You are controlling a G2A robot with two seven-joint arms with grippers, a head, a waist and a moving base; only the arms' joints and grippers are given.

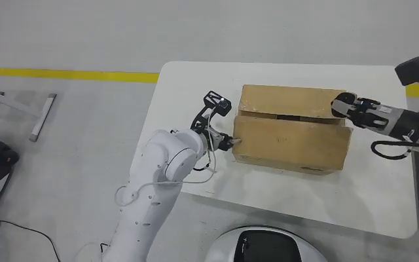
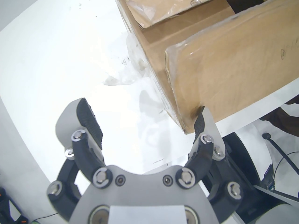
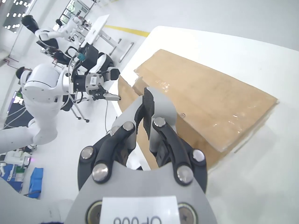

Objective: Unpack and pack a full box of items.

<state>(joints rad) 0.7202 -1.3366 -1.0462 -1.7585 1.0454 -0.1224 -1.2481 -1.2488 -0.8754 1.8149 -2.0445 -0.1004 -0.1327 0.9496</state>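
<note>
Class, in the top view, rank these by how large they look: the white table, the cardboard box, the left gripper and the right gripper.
Largest: white table.
Next: cardboard box.
Smallest: left gripper and right gripper, much alike, so not ranked against each other.

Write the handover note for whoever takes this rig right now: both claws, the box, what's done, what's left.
Left claw: open, one finger against the corner of the near flap.
Right claw: shut, at the opposite end of the box, by the seam; I cannot tell whether it pinches anything.
Box: on the white table, both flaps folded almost shut with a dark gap between them; contents hidden.
Done: nothing unpacked as far as it shows.
Left: open the flaps, take the items out, pack them back.
</note>
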